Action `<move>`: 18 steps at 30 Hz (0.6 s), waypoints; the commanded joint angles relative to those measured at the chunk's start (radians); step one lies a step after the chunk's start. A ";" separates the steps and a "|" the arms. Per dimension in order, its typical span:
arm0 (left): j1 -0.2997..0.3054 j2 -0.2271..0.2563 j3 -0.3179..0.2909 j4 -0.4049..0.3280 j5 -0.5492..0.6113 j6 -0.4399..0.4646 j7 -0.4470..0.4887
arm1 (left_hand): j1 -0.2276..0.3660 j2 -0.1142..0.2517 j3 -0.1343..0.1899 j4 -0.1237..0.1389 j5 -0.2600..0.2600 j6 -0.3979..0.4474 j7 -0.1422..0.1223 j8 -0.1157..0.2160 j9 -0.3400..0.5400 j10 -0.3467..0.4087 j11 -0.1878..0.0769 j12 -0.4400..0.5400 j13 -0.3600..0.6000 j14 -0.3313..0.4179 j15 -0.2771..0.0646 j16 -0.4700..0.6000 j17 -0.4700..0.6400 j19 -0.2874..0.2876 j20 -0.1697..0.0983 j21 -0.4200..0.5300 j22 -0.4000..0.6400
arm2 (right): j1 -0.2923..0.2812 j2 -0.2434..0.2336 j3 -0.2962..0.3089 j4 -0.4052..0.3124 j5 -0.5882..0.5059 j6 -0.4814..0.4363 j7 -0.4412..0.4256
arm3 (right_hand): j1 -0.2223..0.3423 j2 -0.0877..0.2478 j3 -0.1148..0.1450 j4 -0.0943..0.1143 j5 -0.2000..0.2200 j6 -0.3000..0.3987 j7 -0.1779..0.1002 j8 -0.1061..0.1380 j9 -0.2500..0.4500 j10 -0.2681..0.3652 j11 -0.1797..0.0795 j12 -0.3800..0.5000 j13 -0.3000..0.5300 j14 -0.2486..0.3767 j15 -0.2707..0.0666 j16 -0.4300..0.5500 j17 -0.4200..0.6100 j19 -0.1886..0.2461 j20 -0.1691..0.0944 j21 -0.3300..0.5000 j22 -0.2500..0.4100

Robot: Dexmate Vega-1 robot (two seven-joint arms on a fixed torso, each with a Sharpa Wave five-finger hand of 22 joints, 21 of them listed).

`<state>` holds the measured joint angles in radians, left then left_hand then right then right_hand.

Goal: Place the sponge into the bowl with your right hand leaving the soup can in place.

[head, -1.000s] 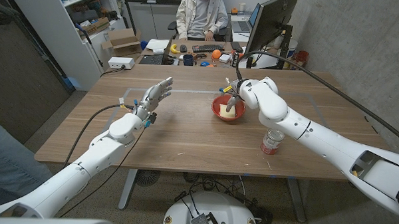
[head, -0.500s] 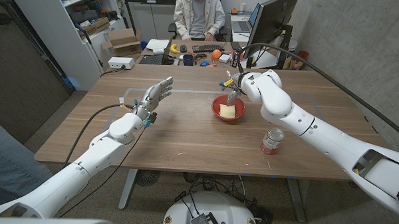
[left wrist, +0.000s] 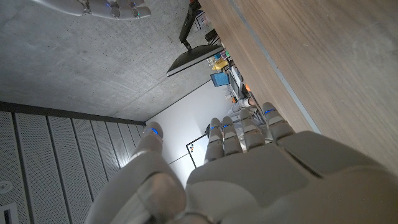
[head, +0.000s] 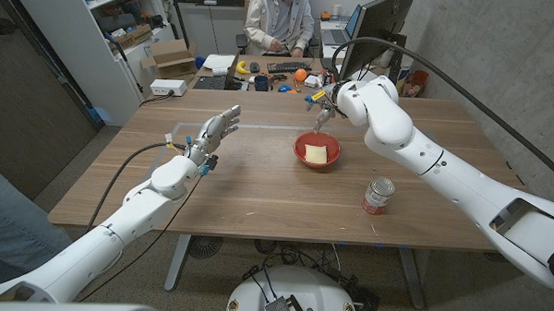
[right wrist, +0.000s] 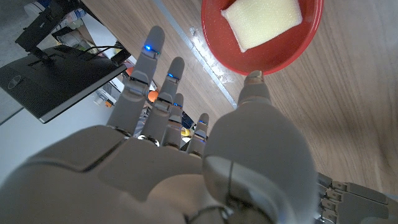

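Sponge lay in the red bowl, centre of frame. Right hand hung above and behind the bowl, fingers spread, holding nothing. Soup can stood lower right, well apart. Left hand at centre-left, fingers extended, empty.

Pale yellow sponge lying flat inside red bowl, soup can upright, well apart
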<state>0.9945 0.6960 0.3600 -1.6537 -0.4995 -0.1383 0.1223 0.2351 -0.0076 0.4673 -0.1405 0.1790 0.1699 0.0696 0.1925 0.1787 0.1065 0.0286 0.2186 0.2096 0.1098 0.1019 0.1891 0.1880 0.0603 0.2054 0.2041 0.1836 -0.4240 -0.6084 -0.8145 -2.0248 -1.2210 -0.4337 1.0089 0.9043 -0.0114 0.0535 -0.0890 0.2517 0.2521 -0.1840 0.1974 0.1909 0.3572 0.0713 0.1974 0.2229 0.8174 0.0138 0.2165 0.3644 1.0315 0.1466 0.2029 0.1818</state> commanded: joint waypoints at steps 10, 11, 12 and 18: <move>0.032 0.016 -0.018 -0.044 0.007 0.001 0.022 | 0.013 -0.002 -0.001 0.001 -0.003 0.007 -0.004 0.000 0.006 0.004 0.004 0.005 0.003 0.009 0.002 0.007 0.003 0.003 0.007 0.001 0.003 | 0.005 0.008 0.059 -0.081 -0.030 0.013 0.046 | -0.007 0.007 -0.005 0.008 0.006 0.012 -0.001 0.005 0.003 0.011 -0.004 0.011 -0.003 -0.006 -0.001 -0.001 0.002 -0.006 0.002 -0.001 -0.001; 0.035 0.016 -0.018 -0.047 0.008 0.001 0.025 | 0.013 -0.002 -0.001 0.001 -0.003 0.007 -0.004 0.000 0.006 0.004 0.004 0.005 0.003 0.009 0.002 0.007 0.003 0.003 0.007 0.001 0.003 | 0.006 0.006 0.058 -0.082 -0.034 0.017 0.053 | -0.008 0.007 -0.006 0.008 0.006 0.012 -0.001 0.005 0.003 0.011 -0.005 0.011 -0.003 -0.006 -0.001 -0.001 0.002 -0.006 0.002 -0.001 -0.001; 0.035 0.018 -0.017 -0.049 0.006 0.008 0.022 | 0.013 -0.002 -0.001 0.001 -0.003 0.007 -0.004 0.000 0.006 0.005 0.004 0.005 0.003 0.009 0.003 0.007 0.003 0.003 0.007 0.001 0.003 | 0.004 0.006 0.059 -0.080 -0.033 0.019 0.052 | -0.008 0.007 -0.006 0.008 0.006 0.012 -0.001 0.005 0.004 0.013 -0.004 0.011 -0.003 -0.007 -0.001 -0.002 0.002 -0.006 0.002 -0.001 -0.001; 0.040 0.025 -0.019 -0.063 0.008 0.019 0.026 | 0.014 -0.002 -0.001 0.001 -0.003 0.007 -0.005 -0.001 0.006 0.004 0.003 0.005 0.003 0.010 0.003 0.007 0.003 0.003 0.007 0.001 0.003 | -0.008 0.008 0.072 -0.079 -0.023 0.022 0.050 | 0.007 0.011 -0.001 0.001 0.009 0.015 0.000 0.006 0.004 0.001 -0.003 0.006 -0.004 -0.012 -0.003 -0.003 0.002 -0.011 0.000 -0.003 -0.001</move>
<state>1.0208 0.7107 0.3466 -1.6921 -0.4942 -0.1326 0.1397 0.2351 -0.0077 0.4673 -0.1405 0.1790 0.1736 0.0659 0.1925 0.1787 0.1065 0.0286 0.2186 0.2096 0.1098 0.1019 0.1891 0.1881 0.0603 0.2054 0.2041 0.1836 -0.4156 -0.6012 -0.7667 -2.0882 -1.2479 -0.4191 1.0539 0.9005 -0.0075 0.0497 -0.0852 0.2554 0.2628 -0.1839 0.1974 0.1933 0.3608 0.0677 0.2051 0.2183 0.8108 0.0112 0.2165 0.3643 1.0239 0.1467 0.2029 0.1766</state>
